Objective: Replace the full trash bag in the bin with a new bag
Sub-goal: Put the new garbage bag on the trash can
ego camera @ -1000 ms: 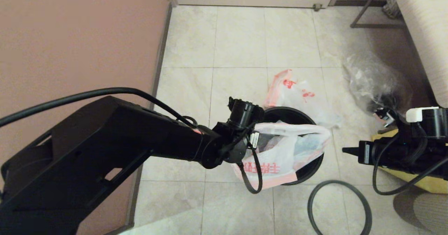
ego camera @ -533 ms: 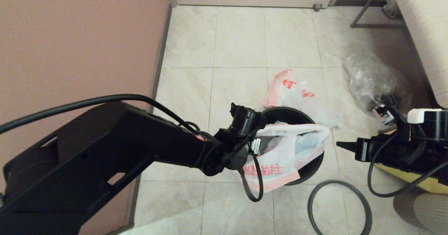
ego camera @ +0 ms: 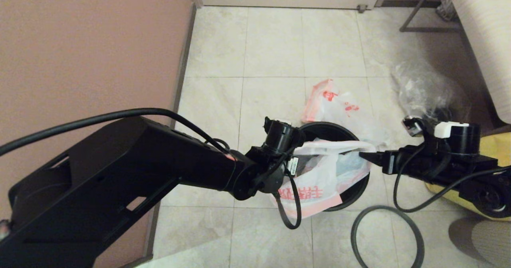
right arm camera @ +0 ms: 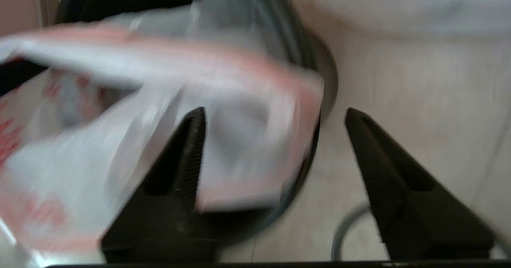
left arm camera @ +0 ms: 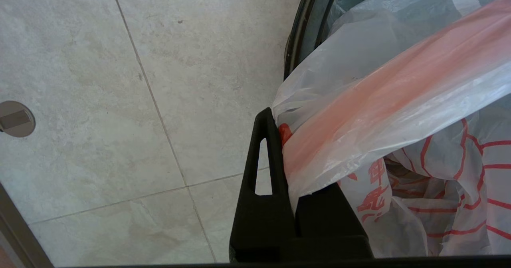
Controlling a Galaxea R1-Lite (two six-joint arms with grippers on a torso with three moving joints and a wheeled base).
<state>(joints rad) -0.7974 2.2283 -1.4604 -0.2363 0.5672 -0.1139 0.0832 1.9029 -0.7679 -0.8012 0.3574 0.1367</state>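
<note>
The full trash bag (ego camera: 319,176), thin white plastic with a pink border and red characters, hangs in and over the black bin (ego camera: 353,194). My left gripper (left arm camera: 279,134) is shut on the bag's pink edge (left arm camera: 383,88) at the bin's left side. My right gripper (right arm camera: 275,118) is open at the bin's right side (ego camera: 365,156), and the bag's right corner (right arm camera: 255,148) lies between its jaws, touching neither as far as I can tell. The new bag (ego camera: 333,102) lies on the floor just behind the bin. The dark grey hoop (ego camera: 415,234) lies on the floor in front of it, to the right.
A clear bag with dark contents (ego camera: 425,92) lies at the right, a yellow bag (ego camera: 493,148) under my right arm. A pink wall (ego camera: 88,52) runs along the left, and a metal frame leg (ego camera: 419,18) stands at the back right. Bare tiles (ego camera: 275,44) lie beyond the bin.
My right arm has swung left from beside the yellow bag to the bin's right edge, and its jaws have opened. The left arm and the bag it holds have barely moved.
</note>
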